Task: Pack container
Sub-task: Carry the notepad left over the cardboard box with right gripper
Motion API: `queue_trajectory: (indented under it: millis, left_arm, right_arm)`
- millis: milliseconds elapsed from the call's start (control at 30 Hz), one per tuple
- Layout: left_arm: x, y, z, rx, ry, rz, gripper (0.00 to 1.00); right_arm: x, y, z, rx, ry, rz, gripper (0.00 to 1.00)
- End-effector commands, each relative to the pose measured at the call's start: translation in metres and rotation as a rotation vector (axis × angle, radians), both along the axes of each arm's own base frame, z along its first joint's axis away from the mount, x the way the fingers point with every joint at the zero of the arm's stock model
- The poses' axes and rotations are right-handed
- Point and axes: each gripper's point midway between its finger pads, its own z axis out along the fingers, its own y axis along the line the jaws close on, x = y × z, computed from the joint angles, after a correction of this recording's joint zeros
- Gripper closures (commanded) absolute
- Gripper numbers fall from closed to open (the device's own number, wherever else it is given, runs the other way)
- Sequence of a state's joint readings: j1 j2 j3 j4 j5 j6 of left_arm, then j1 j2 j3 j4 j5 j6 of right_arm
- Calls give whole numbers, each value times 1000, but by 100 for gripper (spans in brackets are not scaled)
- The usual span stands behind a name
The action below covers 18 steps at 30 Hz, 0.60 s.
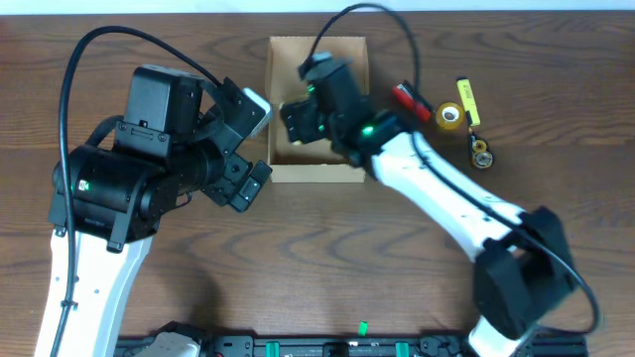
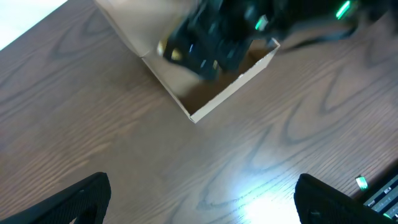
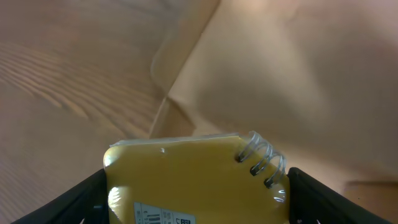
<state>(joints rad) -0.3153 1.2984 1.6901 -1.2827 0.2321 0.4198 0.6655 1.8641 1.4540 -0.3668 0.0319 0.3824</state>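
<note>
Holding a yellow spiral-bound notepad [image 3: 186, 180] between its fingers, my right gripper [image 1: 298, 119] hangs over the open top of the plain tan cardboard box [image 1: 317, 176]. The pad fills the span from one finger to the other, wire coil toward one side, so I read this as a firm grip. I hold it at a steep tilt; it must level out, I think, to lie flat on the box floor instead of leaning on a wall. Directly under the pad I see the box's pale inner wall and a corner seam. Whether the pad is below the rim yet, I cannot tell.

The box sits on the dark wood-grain table [image 1: 327, 248] with its flap folded back on the far side, leaving the mouth clear for loading.

Just left of the box, my left gripper [image 2: 202, 186] waits with jaws spread wide and nothing between them, aimed at the box's near corner. From there it could steady the box if the pad nudges it.

Well right of the box lie the waiting items: a small red and black object [image 1: 407, 97], a yellow roll of tape [image 1: 449, 116], a yellow highlighter pen [image 1: 467, 101], and a small round piece [image 1: 483, 152] too small to identify.
</note>
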Motion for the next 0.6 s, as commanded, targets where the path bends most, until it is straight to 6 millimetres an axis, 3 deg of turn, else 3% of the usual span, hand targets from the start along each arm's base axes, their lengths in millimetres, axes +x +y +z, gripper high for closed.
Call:
queue_trajectory:
  millis: [0,200,567]
  left_arm:
    - [1,1,4,4,-15,-1,5]
    - [1,1,4,4,-15,-1,5]
    - [1,1,4,4,-15,-1,5]
  right_arm:
    - [-4,13,-11,-5,10,-70,60]
    - [-10,15,-22,-91,-33,-129,62]
    - [-4,1,-25,-28,0,-313,60]
